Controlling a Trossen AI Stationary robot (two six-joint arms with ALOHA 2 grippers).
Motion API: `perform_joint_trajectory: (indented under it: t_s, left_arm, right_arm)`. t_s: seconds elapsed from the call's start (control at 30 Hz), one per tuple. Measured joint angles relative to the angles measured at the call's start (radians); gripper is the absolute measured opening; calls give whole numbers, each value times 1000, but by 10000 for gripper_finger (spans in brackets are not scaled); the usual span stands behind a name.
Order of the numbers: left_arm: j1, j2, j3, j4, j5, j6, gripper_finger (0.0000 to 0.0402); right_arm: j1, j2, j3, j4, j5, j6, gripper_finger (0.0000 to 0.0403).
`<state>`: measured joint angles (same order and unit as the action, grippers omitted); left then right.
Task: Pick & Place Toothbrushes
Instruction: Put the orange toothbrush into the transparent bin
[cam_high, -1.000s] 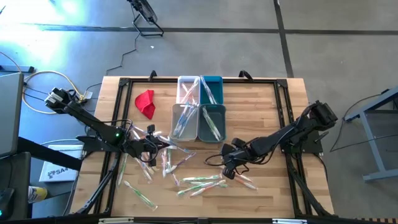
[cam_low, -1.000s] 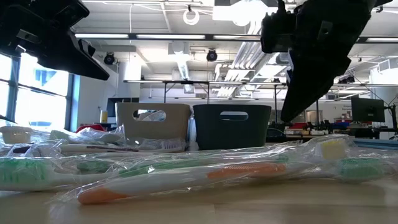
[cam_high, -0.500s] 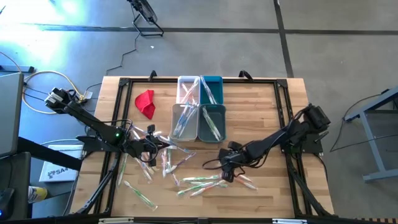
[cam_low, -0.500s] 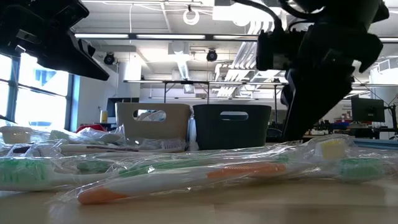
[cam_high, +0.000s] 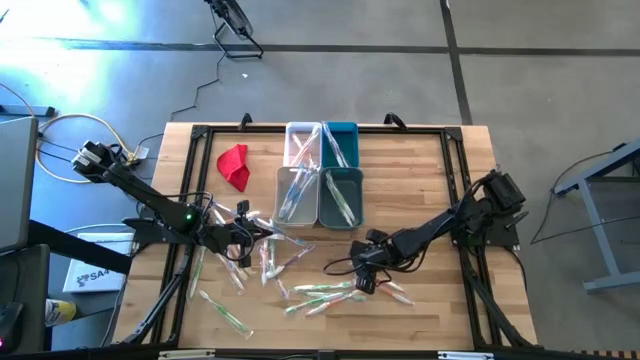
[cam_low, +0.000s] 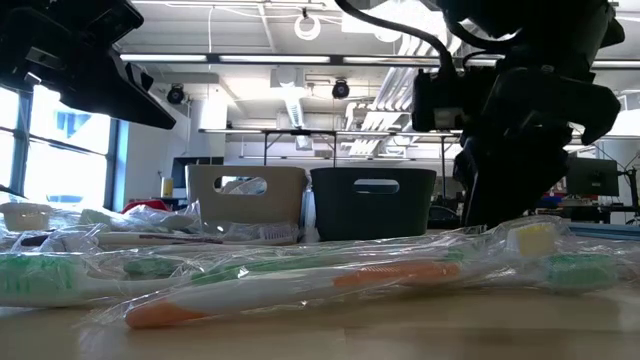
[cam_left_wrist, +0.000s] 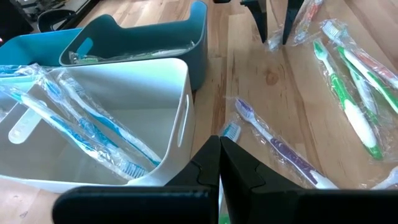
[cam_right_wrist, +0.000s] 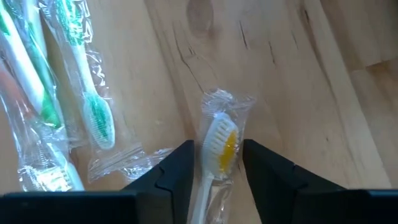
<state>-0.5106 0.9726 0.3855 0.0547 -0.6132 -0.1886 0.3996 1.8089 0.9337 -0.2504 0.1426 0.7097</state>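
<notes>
**Ana:** On the table's near half, wrapped toothbrushes (cam_high: 325, 297) are lying loose in two scatters, so I'm judging the sorting as only partly done.

**Ben:** What's sitting in the containers?

**Ana:** Four bins are standing together at the far middle. The white bin (cam_high: 295, 194) is holding several blue-handled brushes, the teal bin (cam_high: 341, 195) beside it is showing a few greenish ones, and the two bins behind them are each holding some too.

**Ben:** And the grippers?

**Ana:** The right gripper (cam_right_wrist: 214, 163) is sitting low over the right scatter, its fingers parted on either side of a yellow-bristled toothbrush (cam_right_wrist: 221, 144) lying on the wood, not clamping it. The left gripper (cam_left_wrist: 219, 163) is pinched tight on nothing, hanging over the left scatter, just beside the white bin.

**Ben:** So most are waiting?

**Ana:** Many, yes. A red cloth (cam_high: 235, 165) is lying apart, left of the bins.
</notes>
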Motion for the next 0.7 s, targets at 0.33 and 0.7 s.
perform_joint_trajectory:
  t_s: [0.33, 0.7]
  left_arm:
    - [0, 0, 0, 0, 0, 0, 3]
    - [0, 0, 0, 0, 0, 0, 3]
  right_arm:
    - [-1, -3, -2, 4, -2, 0, 43]
    - [3, -79, -6, 1, -100, -6, 12]
